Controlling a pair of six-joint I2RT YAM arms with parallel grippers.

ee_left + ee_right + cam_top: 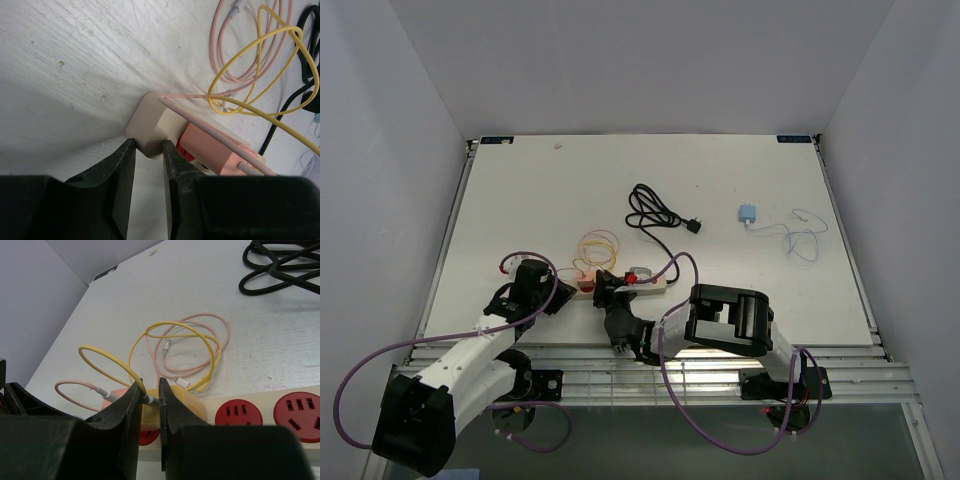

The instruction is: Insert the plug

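Note:
A beige power strip (648, 284) with red sockets (238, 413) lies near the table's front edge. My left gripper (149, 149) is shut on its rounded left end (150, 122). A pink plug (215, 152) sits in the strip right beside that end, its pink cable (227, 55) coiled behind. My right gripper (149, 390) is shut on the grey cable connector at the yellow plug (189, 402), which stands on the strip between the pink plug (116, 394) and a free red socket. Its yellow cable (172, 335) loops up from between the fingers. How deep its pins sit is hidden.
A coiled black cable (655, 215) with its own plug lies behind the strip at mid table. A small blue charger (747, 213) with a thin white cable (802, 240) lies further right. White walls enclose the table on three sides.

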